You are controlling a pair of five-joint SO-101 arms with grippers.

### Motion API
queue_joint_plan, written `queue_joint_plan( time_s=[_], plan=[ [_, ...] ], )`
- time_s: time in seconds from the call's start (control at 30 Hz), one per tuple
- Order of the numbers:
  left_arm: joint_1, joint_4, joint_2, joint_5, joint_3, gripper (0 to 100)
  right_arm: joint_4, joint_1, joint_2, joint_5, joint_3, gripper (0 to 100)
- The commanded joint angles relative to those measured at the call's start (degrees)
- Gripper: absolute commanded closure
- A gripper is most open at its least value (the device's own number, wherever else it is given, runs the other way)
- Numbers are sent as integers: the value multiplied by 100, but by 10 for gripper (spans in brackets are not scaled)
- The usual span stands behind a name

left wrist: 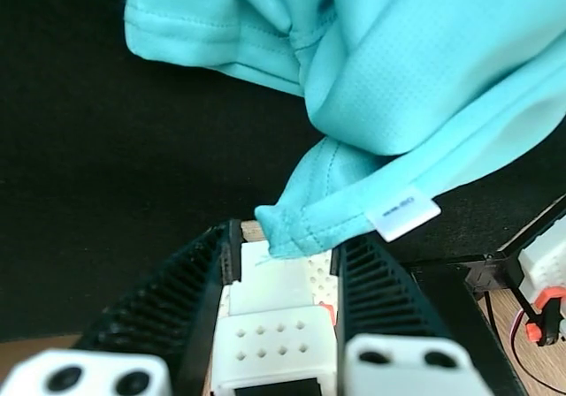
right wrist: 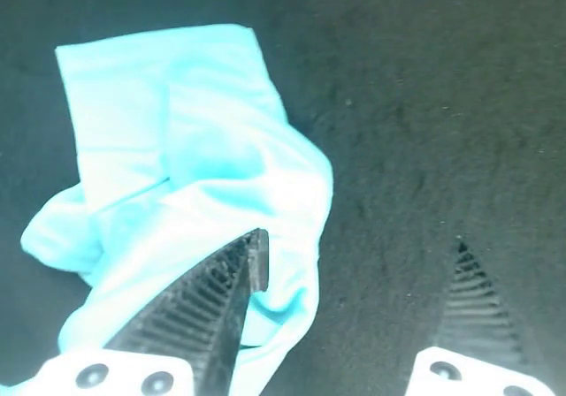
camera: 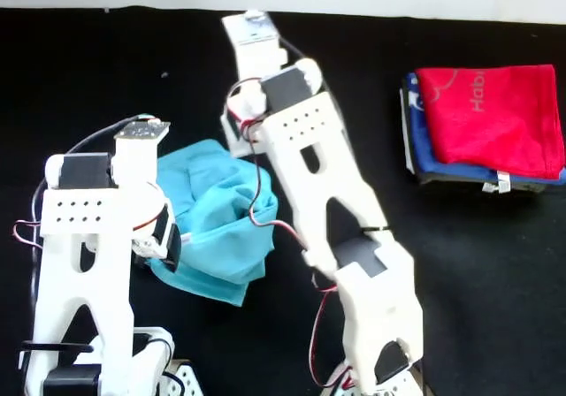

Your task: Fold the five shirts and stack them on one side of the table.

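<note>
A crumpled turquoise shirt lies on the black table between the two arms. My left gripper is low at the shirt's near edge, open, with a hemmed corner lying between the fingers and its white label just outside them. In the high view this left gripper sits against the shirt's left side. My right gripper hovers open above the shirt's far edge, one finger over the cloth, the other over bare table. A folded red shirt tops a stack at the right.
Under the red shirt lie a blue folded shirt and others, near the table's right edge. The right arm's white links cross the table's middle. A wooden edge and cables show by the left arm's base.
</note>
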Motion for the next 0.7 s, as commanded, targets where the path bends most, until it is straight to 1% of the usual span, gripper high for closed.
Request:
queue_joint_plan(
  time_s=[0.0, 0.1, 0.17, 0.23, 0.33, 0.43, 0.5, 0.57, 0.67],
  plan=[
    [-31, -141, -145, 62, -22, 825, 92, -189, -31, -9, -224, 706],
    [-31, -255, -145, 62, -22, 825, 92, -338, -66, 299, 224, 772],
    [-31, -237, -145, 62, -22, 828, 92, -391, -66, 360, 716, 822],
    [-31, -211, -145, 62, -22, 867, 92, -409, -66, 352, 1130, 838],
    [-31, -246, -145, 62, -22, 995, 92, -409, -66, 387, 1516, 838],
    [-31, -255, -145, 62, -22, 982, 92, -418, -66, 396, 1710, 838],
    [-31, -255, -145, 62, -22, 992, 92, -418, -145, 589, 1675, 828],
    [-31, -255, -145, 62, -22, 992, 92, -488, -435, 774, 1710, 784],
    [-31, -255, -145, 62, -22, 992, 92, -699, -919, 826, 1780, 717]
  ],
)
